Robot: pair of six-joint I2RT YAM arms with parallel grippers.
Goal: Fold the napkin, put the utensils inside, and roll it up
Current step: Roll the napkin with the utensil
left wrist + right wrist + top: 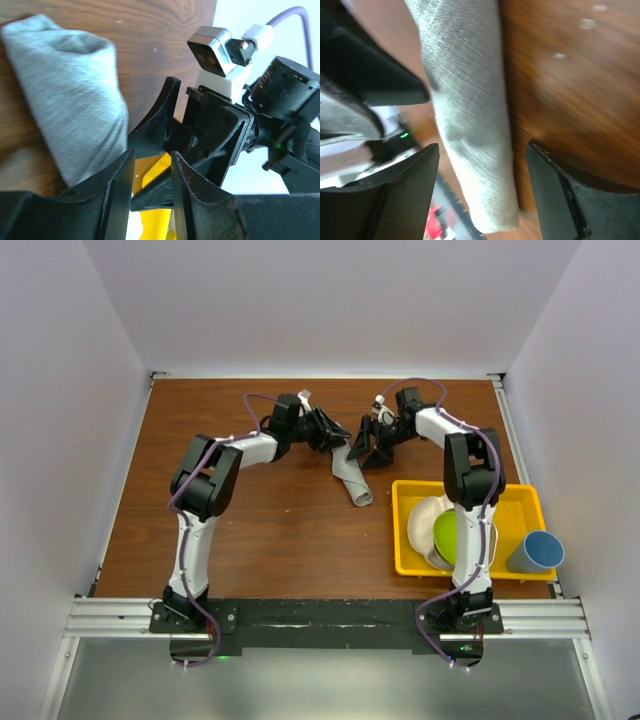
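The light grey woven cloth napkin (355, 478) lies rolled into a soft tube, slanting near the middle of the brown wood-grain tabletop (270, 530). The left wrist view shows its hollow end, and the right wrist view its fine weave. The left end effector (335, 437) is narrowly parted and empty. The right end effector (372, 448) gapes wide, with the roll between its fingers but not gripped.

both arms stretched forward, elbows bent | left hand (151, 162) narrowly parted | right hand (482, 149) spread wide
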